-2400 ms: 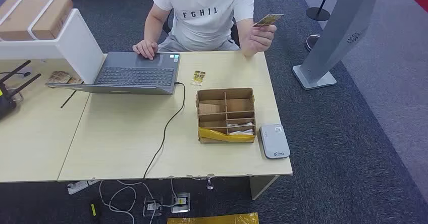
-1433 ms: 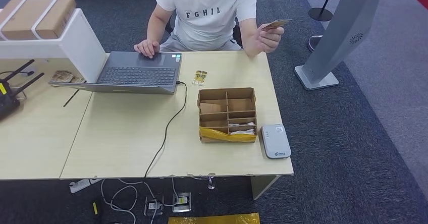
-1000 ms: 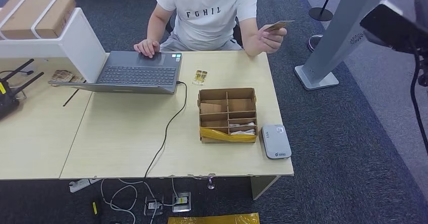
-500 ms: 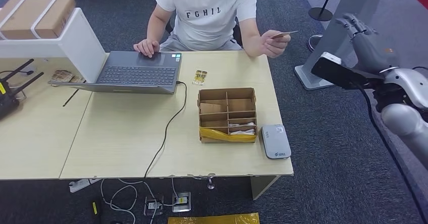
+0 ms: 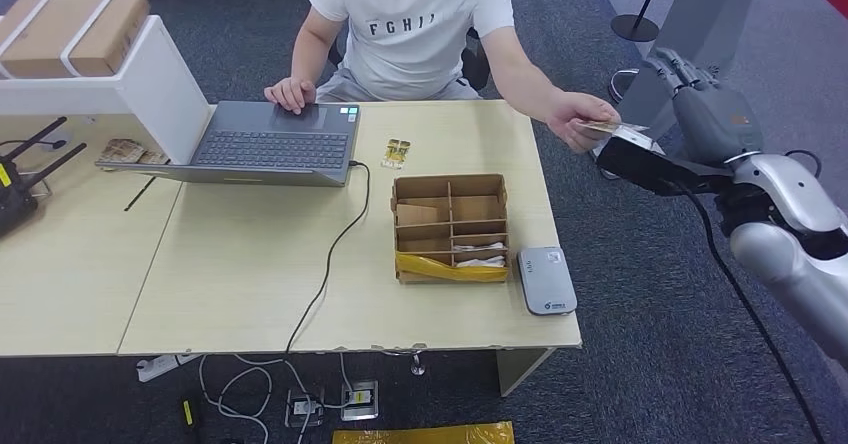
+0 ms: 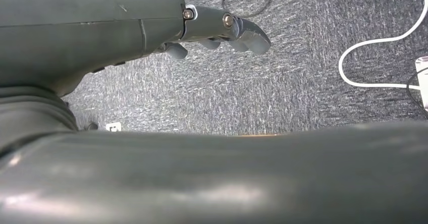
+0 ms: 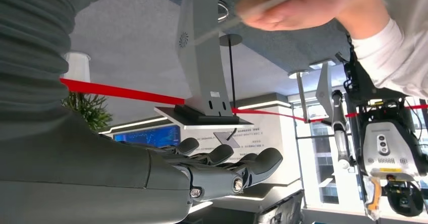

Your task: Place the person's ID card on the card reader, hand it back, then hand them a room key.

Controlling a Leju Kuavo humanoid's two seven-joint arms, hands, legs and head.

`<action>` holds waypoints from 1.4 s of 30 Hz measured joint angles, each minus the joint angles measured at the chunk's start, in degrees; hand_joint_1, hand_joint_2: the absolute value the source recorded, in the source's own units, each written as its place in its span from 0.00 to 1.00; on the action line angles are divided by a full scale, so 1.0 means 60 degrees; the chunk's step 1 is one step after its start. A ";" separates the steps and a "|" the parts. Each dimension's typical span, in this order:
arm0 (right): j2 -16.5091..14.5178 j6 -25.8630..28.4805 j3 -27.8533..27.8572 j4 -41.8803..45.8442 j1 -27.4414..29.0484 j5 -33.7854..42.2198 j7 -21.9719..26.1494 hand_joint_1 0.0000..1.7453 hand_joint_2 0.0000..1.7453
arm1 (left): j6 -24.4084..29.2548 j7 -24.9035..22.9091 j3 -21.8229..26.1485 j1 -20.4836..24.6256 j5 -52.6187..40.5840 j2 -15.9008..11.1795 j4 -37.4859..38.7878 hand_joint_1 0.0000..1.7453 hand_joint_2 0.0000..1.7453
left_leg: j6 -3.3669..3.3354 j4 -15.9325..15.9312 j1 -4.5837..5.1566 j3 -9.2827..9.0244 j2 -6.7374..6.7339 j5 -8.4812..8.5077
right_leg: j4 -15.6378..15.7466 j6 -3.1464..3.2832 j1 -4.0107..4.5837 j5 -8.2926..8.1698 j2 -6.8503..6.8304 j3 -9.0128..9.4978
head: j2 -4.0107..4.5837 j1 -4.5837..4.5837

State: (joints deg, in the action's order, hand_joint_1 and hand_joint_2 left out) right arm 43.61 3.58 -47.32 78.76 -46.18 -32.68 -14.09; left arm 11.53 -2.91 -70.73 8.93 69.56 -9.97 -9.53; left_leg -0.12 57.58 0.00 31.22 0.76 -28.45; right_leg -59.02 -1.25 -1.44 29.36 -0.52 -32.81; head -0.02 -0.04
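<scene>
On the pale wood-grain table we list: a grey open laptop with a black cable trailing off the front edge; a brown cardboard divider box, one side taped yellow; a flat, rounded grey card reader just beside that box. Dark speckled carpet lies all around, with a silver kiosk stand to the right.

A seated person in a white shirt holds the thin ID card out past the table's right edge, pinched in their hand.

Our right hand, grey and smooth-shelled, hovers near the card, fingers extended, grasping nothing.

Our left hand hangs over the carpet, fingers loosely curled, nothing in it.
</scene>
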 joint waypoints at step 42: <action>-0.0917 0.0829 -0.0043 -0.0963 0.1132 -0.0053 0.0642 1.00 1.00 | -0.0028 -0.0103 -0.0240 0.0001 -0.0377 -0.0117 0.0000 0.00 0.00 | 0.0001 -0.0002 -0.0001 0.0000 0.0000 0.0000 | -0.0002 0.0000 0.0001 0.0000 0.0003 -0.0001 | 0.0000 0.0002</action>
State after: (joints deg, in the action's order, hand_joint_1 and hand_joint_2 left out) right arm 38.11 8.56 -47.58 72.98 -39.39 -32.99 -10.24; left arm 11.36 -3.52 -72.17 8.94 67.30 -10.67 -9.53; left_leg -0.12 57.57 -0.01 31.22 0.76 -28.45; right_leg -59.03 -1.25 -1.43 29.36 -0.50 -32.81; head -0.02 -0.03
